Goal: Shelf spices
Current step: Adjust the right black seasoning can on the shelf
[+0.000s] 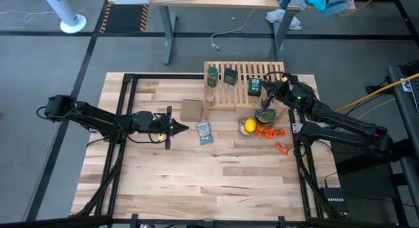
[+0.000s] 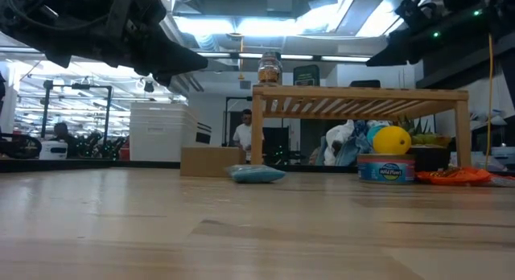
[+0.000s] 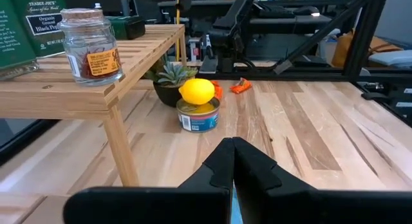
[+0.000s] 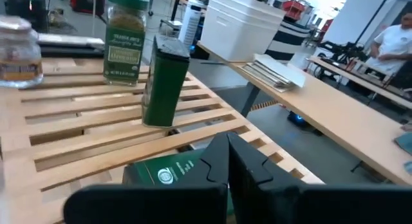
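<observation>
The shelf, a slatted wooden rack, stands at the table's far side. On it are a green bottle, an upright dark tin, a clear glass jar at its left near corner, and a green-labelled tin lying flat on the slats. My right gripper is shut and hovers low over the shelf, right beside the flat tin. My left gripper is shut, holds nothing, and stays above the table left of the shelf. My right gripper's shut fingertips stand at the edge of the flat green-labelled tin, coming in nearly level from the table's right. The fingers themselves hide the spot, so I cannot tell whether they touch the tin.
A yellow lemon sits on a can beside a potted succulent just before the shelf. A cardboard box and a blue-and-white packet lie left of them, and orange bits to the right.
</observation>
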